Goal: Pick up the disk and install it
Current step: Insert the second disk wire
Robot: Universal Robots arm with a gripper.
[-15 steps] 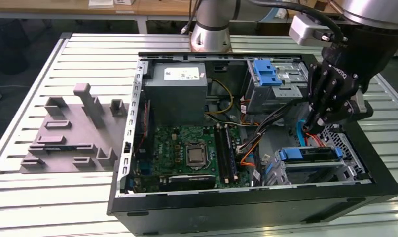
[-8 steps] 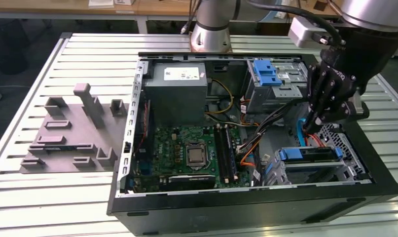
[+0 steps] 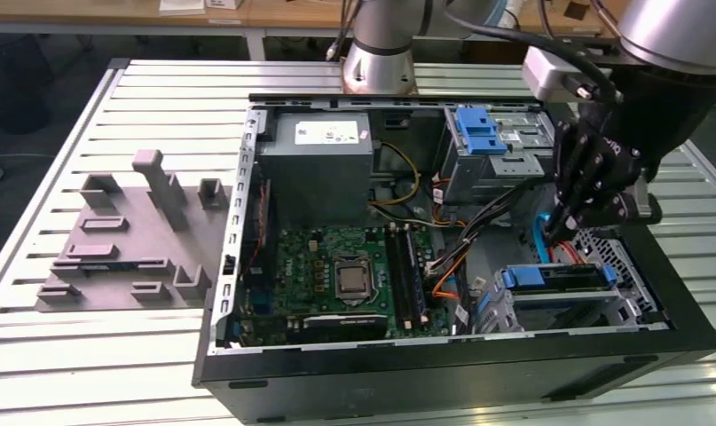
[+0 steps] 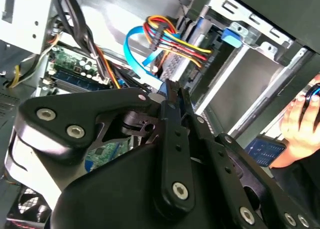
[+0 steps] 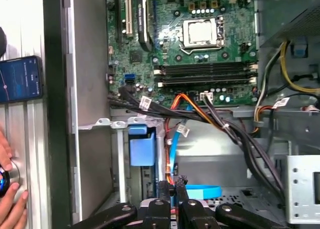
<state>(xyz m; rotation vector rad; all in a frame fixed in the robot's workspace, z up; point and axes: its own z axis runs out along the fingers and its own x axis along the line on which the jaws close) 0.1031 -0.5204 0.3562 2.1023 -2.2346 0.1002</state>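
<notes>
While the tool (image 3: 556, 232) hangs pinched closed on the blue cable, the disk (image 3: 553, 278) sits just below.

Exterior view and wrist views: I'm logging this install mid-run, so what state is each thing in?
Computer case: open, side panel off.
Disk: lying in the lower drive bay, not gripped.
Gripper: fingers shut, inside the case close to the disk.
Phone: screen lit, lying beside the case.
</notes>
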